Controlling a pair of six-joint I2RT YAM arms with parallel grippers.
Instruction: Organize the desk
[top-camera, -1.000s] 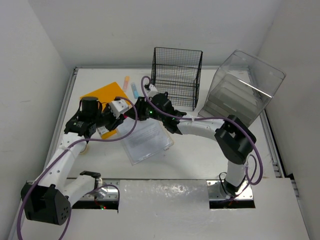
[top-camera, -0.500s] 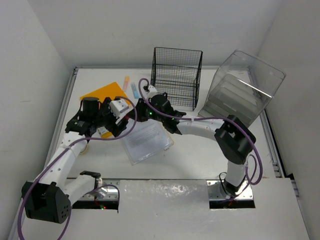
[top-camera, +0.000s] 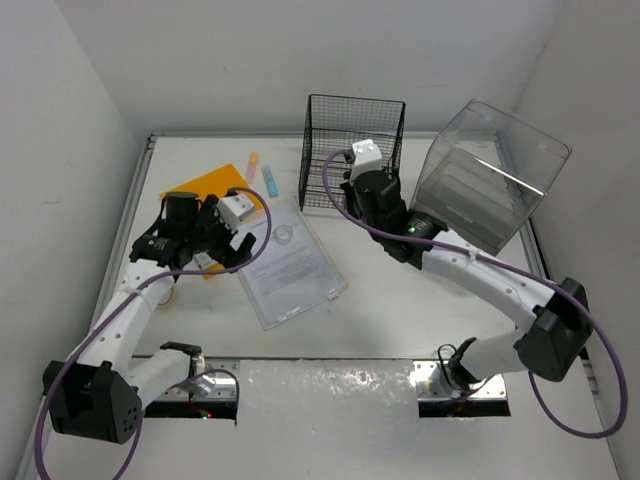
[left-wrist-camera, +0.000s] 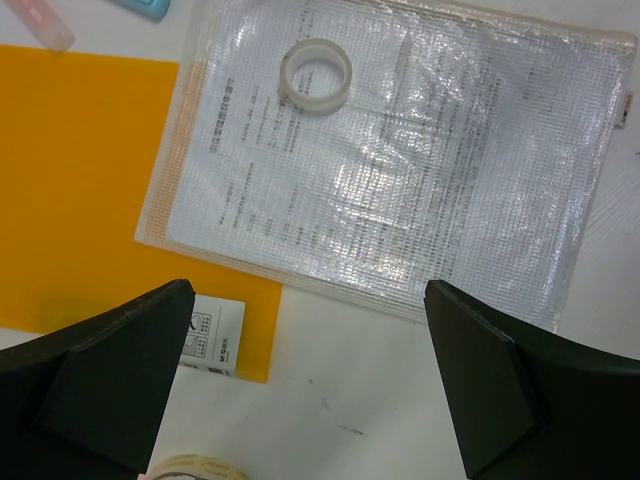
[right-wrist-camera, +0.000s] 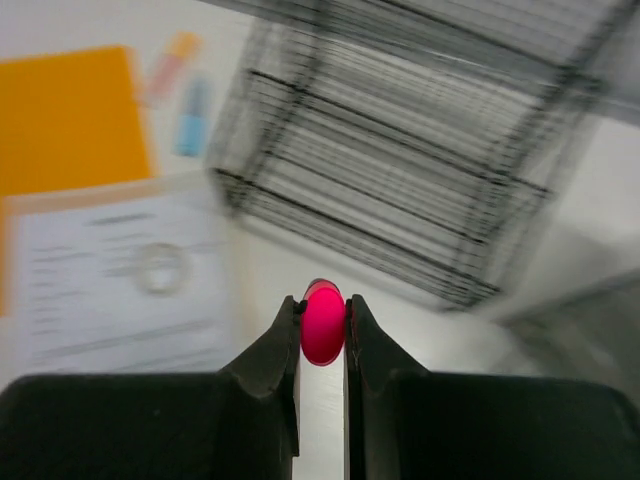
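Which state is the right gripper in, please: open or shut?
Shut: the right gripper pinches a small pink object between its fingers in the wrist view.

printed sheet (left-wrist-camera: 400, 170) in mesh pouch (left-wrist-camera: 605, 100), small card (left-wrist-camera: 212, 338), print too small to read

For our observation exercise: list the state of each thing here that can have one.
Left claw: open, empty, above the document pouch.
Right claw: shut on a small pink object.
Tape roll: lying flat on the pouch.
Orange folder: flat, partly under the pouch.
Mesh rack: upright.
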